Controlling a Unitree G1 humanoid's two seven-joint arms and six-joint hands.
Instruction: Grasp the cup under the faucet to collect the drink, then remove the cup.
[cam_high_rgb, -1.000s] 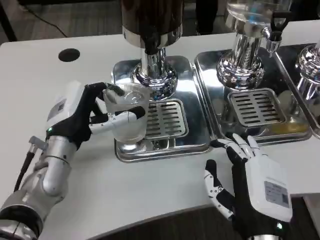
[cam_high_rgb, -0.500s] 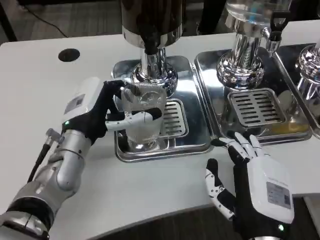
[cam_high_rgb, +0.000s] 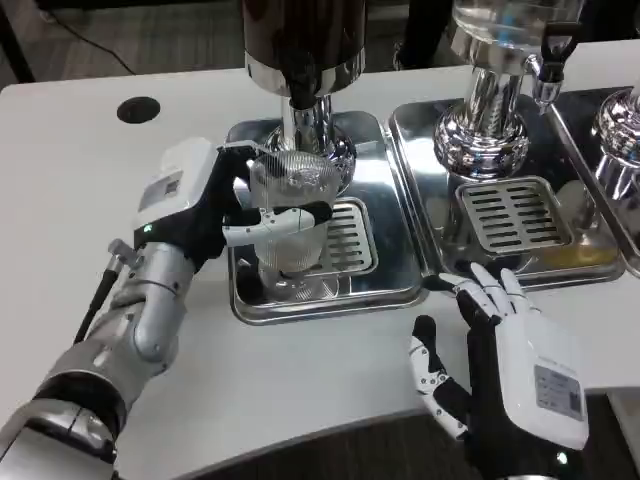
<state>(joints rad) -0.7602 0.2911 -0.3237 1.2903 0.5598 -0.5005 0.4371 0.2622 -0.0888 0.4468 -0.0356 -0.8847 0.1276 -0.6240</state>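
A clear ribbed cup (cam_high_rgb: 291, 215) is held upright over the left steel drip tray (cam_high_rgb: 395, 290), just in front of the dark dispenser's chrome column (cam_high_rgb: 305, 130). My left hand (cam_high_rgb: 205, 205) grips the cup from its left side, thumb across the front. The faucet spout (cam_high_rgb: 300, 100) sits above and slightly behind the cup. I cannot tell whether the cup holds any drink. My right hand (cam_high_rgb: 505, 365) hovers open above the white table near the front edge, fingers spread, touching nothing.
A second dispenser (cam_high_rgb: 495, 110) stands on its own steel tray (cam_high_rgb: 560, 265) to the right, with a third dispenser (cam_high_rgb: 620, 130) at the far right edge. A black round hole (cam_high_rgb: 137, 109) marks the table at the back left.
My left hand has carried the cup rightwards and back, from the tray's left rim to a spot over the tray near the chrome column. The right hand has stayed put.
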